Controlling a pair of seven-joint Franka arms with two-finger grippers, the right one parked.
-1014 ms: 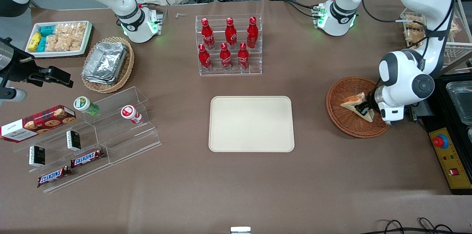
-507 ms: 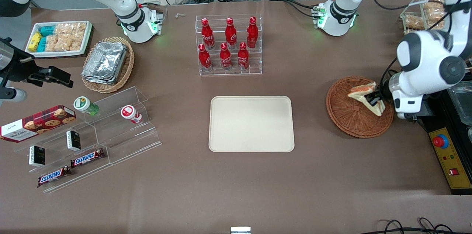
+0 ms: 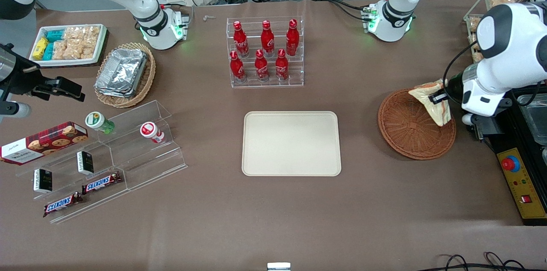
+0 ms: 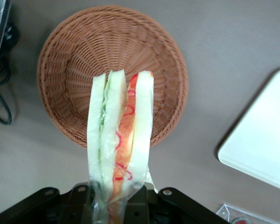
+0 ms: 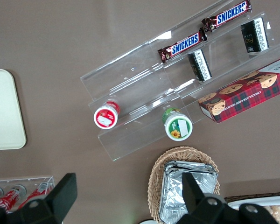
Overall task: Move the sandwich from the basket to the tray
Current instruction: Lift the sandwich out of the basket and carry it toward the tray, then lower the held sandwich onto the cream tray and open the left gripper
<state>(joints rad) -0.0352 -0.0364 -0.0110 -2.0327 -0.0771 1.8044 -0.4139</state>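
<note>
My left gripper (image 3: 439, 98) is shut on the sandwich (image 3: 434, 101), a plastic-wrapped wedge of white bread with orange and green filling. It hangs in the air above the rim of the round reddish-brown basket (image 3: 406, 132), which holds nothing else. In the left wrist view the sandwich (image 4: 120, 135) stands up out of the gripper (image 4: 114, 203), the basket (image 4: 65, 60) below it. The cream tray (image 3: 291, 143) lies flat at the table's middle, toward the parked arm from the basket; one corner of the tray (image 4: 263, 140) shows in the wrist view.
A clear rack of red bottles (image 3: 265, 52) stands farther from the front camera than the tray. A black and yellow control box (image 3: 523, 181) edges the table at the working arm's end. An acrylic stand with snacks (image 3: 102, 164) and a foil-container basket (image 3: 124, 74) sit toward the parked arm's end.
The gripper has risen with the sandwich, lifting it from the basket's floor to well above its rim. The arm's wrist has moved up and away from the front camera.
</note>
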